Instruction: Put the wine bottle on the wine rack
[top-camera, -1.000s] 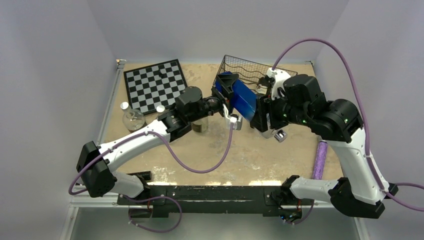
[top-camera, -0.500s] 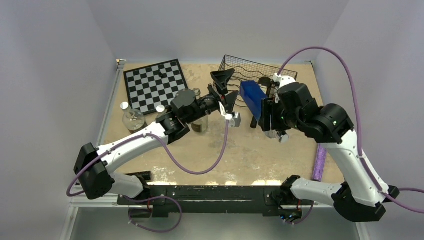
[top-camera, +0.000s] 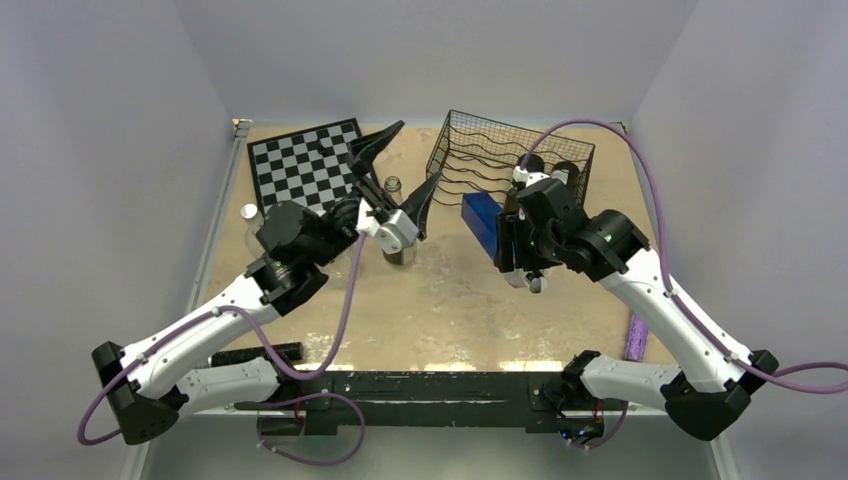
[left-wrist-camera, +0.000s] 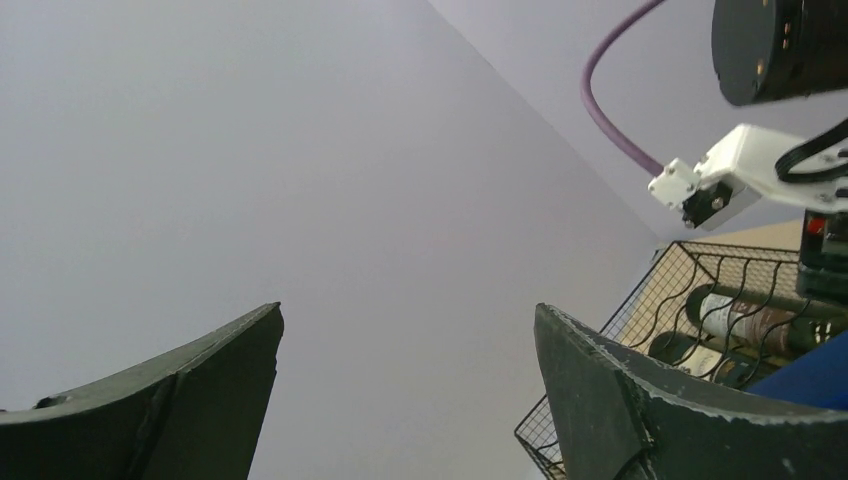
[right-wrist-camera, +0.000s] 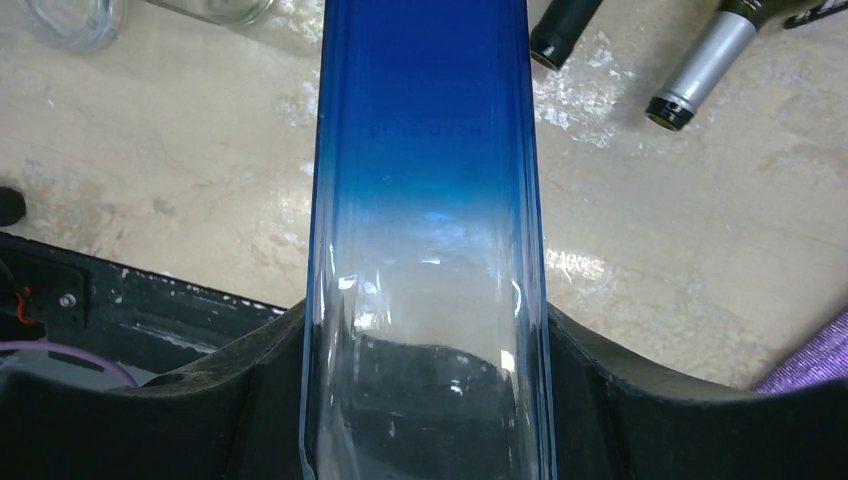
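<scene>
A black-and-white chessboard (top-camera: 300, 175) is laid flat at the upper left of the sandy table (top-camera: 460, 310) in the top view. A glass bottle (top-camera: 393, 187) is seen just right of it, partly hidden. A small silver cap (top-camera: 249, 211) is seen near the board's lower left corner. A purple roll (top-camera: 632, 340) is laid along the table's right edge. In the right wrist view, two bottle necks, one black-capped (right-wrist-camera: 563, 30) and one silver-capped (right-wrist-camera: 700, 70), are shown at the upper right.

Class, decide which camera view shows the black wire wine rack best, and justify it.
Top external: nearly the whole wine rack shows from above, rim and wavy wires. Left wrist catches only one corner, with bottles lying inside. Right wrist shows no rack wire, mostly the blue bottle.
</scene>
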